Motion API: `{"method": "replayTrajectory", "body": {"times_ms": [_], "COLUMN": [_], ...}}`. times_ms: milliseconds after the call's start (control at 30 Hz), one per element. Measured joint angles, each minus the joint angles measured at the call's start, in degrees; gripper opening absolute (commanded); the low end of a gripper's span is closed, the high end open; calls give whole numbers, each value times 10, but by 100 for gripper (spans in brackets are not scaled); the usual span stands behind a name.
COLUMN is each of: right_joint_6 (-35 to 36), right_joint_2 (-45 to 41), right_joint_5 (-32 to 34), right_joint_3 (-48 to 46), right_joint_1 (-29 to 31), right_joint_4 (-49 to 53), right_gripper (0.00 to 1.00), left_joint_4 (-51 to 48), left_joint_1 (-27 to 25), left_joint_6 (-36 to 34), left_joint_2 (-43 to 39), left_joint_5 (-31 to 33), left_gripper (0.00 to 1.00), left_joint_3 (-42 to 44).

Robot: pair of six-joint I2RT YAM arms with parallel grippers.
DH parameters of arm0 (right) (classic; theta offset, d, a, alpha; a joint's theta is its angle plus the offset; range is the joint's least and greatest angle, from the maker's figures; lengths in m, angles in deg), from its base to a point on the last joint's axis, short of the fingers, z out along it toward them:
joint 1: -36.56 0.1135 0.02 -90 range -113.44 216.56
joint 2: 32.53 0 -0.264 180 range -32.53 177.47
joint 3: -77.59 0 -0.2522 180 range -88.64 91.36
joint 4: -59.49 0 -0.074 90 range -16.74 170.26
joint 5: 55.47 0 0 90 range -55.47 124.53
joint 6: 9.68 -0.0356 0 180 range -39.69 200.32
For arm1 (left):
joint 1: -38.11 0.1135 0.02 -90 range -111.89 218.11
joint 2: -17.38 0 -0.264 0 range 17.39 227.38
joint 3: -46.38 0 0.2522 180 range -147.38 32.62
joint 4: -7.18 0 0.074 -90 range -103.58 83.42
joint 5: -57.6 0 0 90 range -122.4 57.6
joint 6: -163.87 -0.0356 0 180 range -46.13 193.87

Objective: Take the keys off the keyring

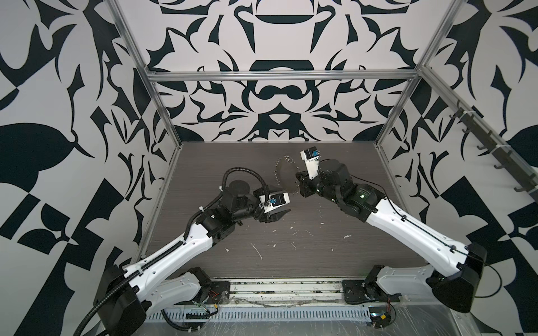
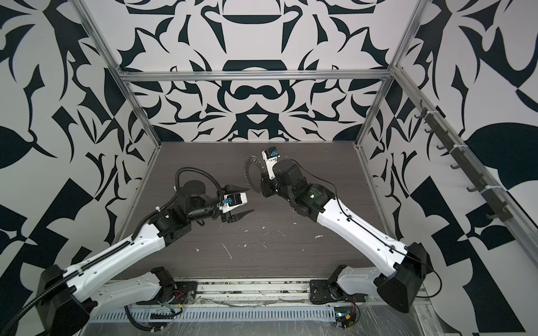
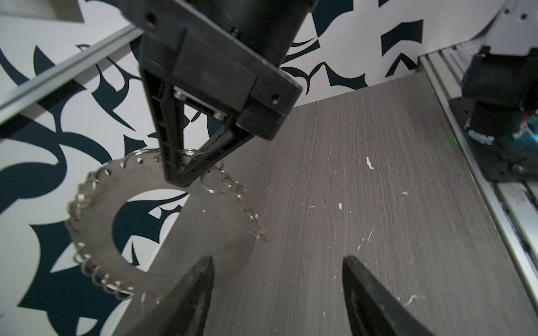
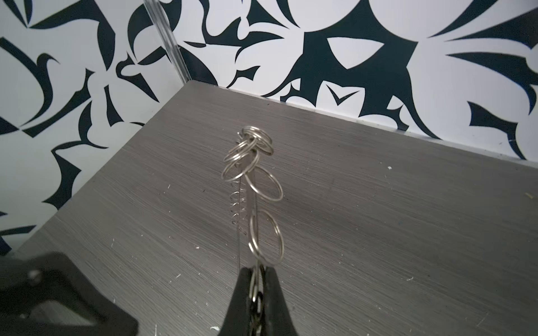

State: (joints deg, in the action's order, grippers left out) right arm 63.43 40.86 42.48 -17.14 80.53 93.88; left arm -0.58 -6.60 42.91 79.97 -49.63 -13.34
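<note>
Keyring (image 1: 283, 174) hangs clear of the table (image 1: 320, 261), toward the back, its flat face turned to the left gripper (image 2: 249, 200). That gripper's jaws stand apart and empty, just beside the rim. The right gripper (image 3: 178, 174) is clamped on the rim's opposite side. The left arm looks freer to pluck. No keys show.

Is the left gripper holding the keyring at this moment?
No, the left gripper is open and empty; the right gripper is shut on the keyring.

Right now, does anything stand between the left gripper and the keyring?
Nothing visible does: only air lies between the open left gripper and the keyring, which the right gripper pinches at its rim.
</note>
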Motion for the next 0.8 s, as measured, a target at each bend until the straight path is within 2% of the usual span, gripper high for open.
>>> {"method": "replayTrajectory", "body": {"times_ms": [233, 433, 733, 800], "right_joint_6": [-60, -87, -98, -98], "right_joint_2": [9, 9, 9, 9], "right_joint_5": [7, 5, -12, -17], "right_joint_3": [34, 35, 42, 45], "right_joint_1": [0, 0, 0, 0], "right_joint_4": [43, 58, 59, 59], "right_gripper": [0, 0, 0, 0], "left_joint_4": [110, 149, 157, 151], "left_joint_1": [-3, -3, -3, -3], "left_joint_6": [103, 131, 147, 146], "left_joint_2": [54, 92, 127, 135], "left_joint_5": [59, 60, 40, 35], "left_gripper": [77, 77, 66, 60], "left_joint_3": [1, 1, -12, -17]}}
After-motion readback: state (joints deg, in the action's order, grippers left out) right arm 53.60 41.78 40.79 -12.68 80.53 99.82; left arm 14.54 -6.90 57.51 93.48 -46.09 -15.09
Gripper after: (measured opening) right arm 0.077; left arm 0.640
